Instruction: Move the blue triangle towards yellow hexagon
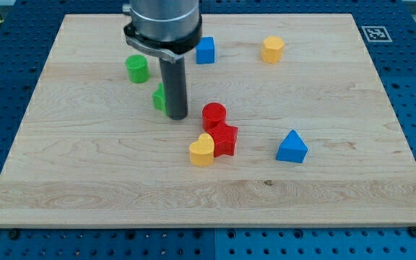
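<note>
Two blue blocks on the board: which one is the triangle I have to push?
The blue triangle sits at the view's lower right, peaked on top, far from my tip. The other blue block, near the top by the arm, looks squarish.

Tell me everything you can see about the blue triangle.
The blue triangle is a solid, matte, plastic-looking block with a pointed top and flat base, resting flat on the wooden board toward the view's lower right. Nothing touches it. My tip is well off to its left; the yellow hexagon lies above it.
</note>
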